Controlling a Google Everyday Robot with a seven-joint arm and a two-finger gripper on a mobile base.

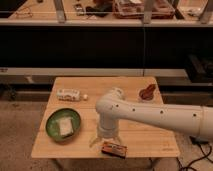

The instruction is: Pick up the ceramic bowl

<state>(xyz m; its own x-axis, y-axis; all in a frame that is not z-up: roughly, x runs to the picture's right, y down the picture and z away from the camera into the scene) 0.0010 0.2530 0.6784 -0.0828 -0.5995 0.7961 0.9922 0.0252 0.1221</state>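
The ceramic bowl [63,124] is round, shallow and glossy green with a darker rim. It sits on the left side of the wooden table [135,135] with a pale squarish piece [65,126] inside. My white arm reaches in from the right, and the gripper [106,140] points down at the table's front middle, to the right of the bowl and apart from it.
A small white bottle [68,94] lies at the table's back left. A brown object [146,92] sits at the back right. A small orange-and-dark packet [113,148] lies at the front edge just below the gripper. A dark counter with shelves runs behind the table.
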